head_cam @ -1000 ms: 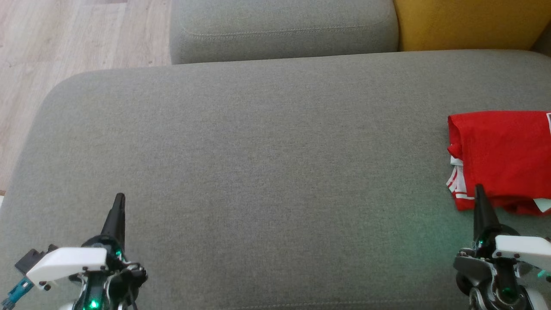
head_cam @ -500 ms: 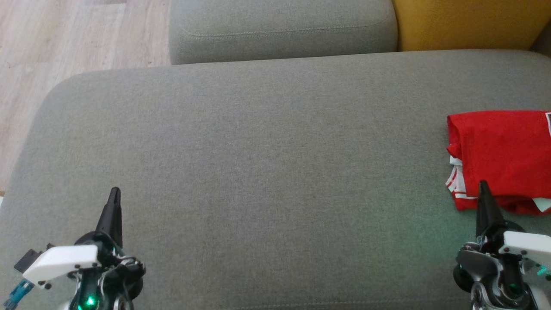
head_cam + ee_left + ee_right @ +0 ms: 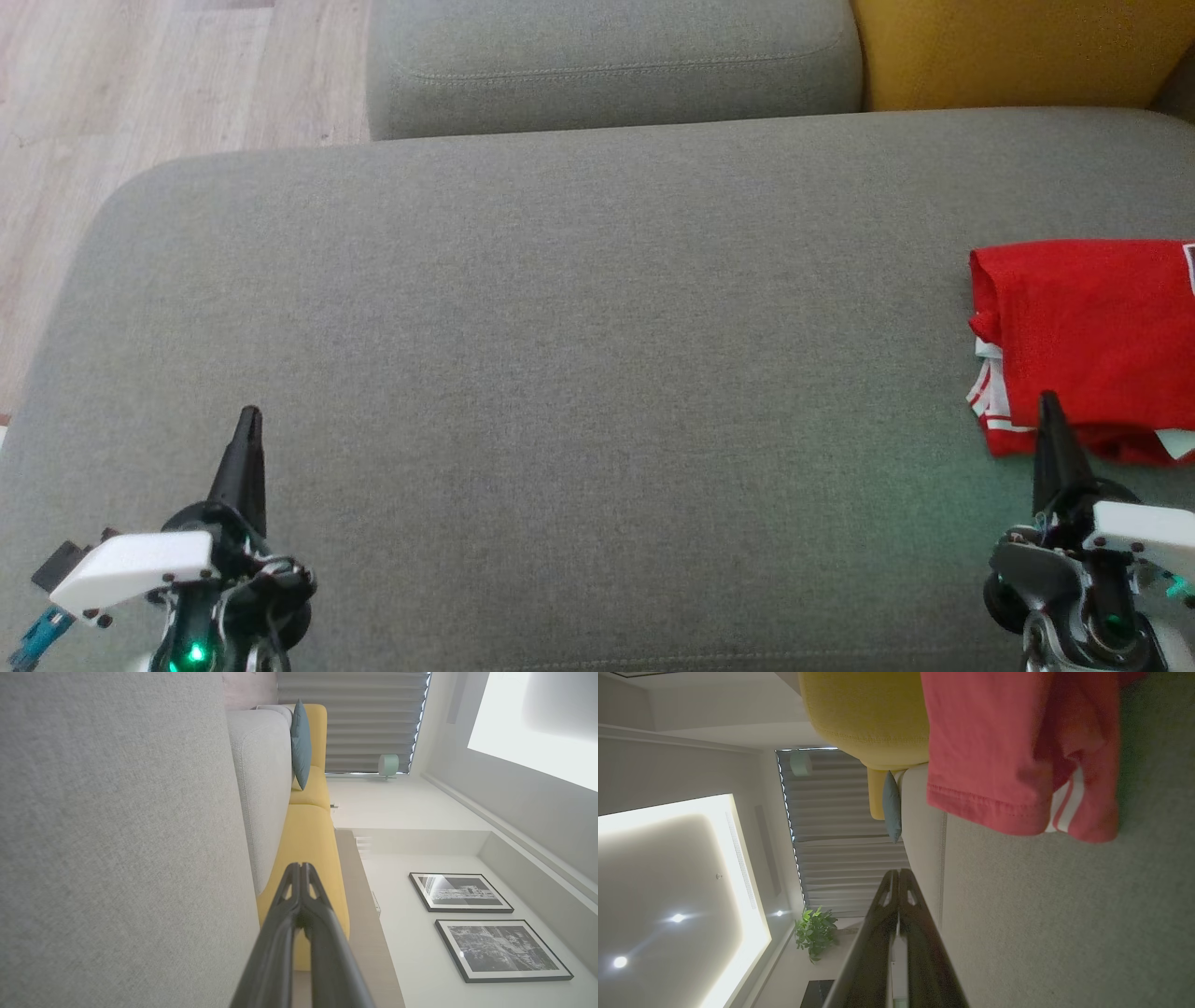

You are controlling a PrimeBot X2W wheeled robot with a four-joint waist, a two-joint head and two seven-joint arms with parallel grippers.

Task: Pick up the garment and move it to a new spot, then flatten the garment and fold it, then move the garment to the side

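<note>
Red fabric marks the task's thing: the garment (image 3: 1092, 336), folded into a compact block with white-striped trim (image 3: 985, 397) showing at its near-left corner, lies on the grey seat cushion (image 3: 560, 373) at the right edge of the frame, which cuts part of it off. A yellow cushion (image 3: 1008, 47) sits at the upper right. The left claw (image 3: 249, 418), lower left, has its two dark fingers pressed together and grips nothing. The right claw (image 3: 1050, 403), lower right, is likewise pressed together and empty; in the head view its tip overlaps the garment's near hem, though whether it touches the cloth cannot be told. Judged from this layout, folding is done and the last step, setting the garment to the side, looks complete or nearly so. Any next move calls only for lifting the right claw straight away from the hem, so that the fold is not dragged open.
</note>
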